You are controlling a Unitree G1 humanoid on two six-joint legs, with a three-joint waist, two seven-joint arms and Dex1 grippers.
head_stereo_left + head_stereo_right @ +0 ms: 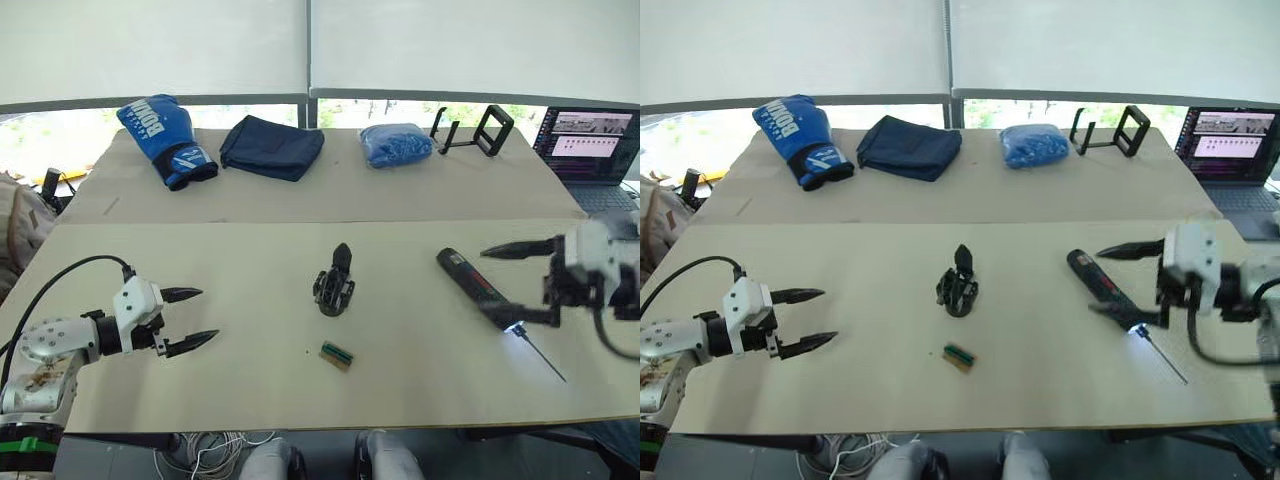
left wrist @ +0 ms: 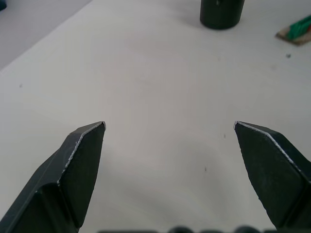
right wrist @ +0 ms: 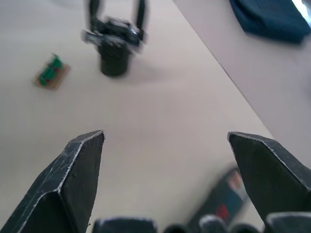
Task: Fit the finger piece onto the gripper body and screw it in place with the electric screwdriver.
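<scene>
Pincers both gape empty: my left pincer point(image 1: 200, 316) low over the bench point(image 1: 250, 390), my right pincer point(image 1: 512, 283) above the electric screwdriver point(image 1: 478, 286). Gripper body point(image 1: 333, 288) sits mid-bench, finger piece point(image 1: 342, 257) touching it.

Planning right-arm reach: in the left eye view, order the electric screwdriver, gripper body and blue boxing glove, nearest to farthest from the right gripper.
1. Electric screwdriver: on the table right beside the right gripper, below its open fingers.
2. Gripper body: mid-table, toward the robot's left.
3. Blue boxing glove: far-left corner of the back table.
</scene>
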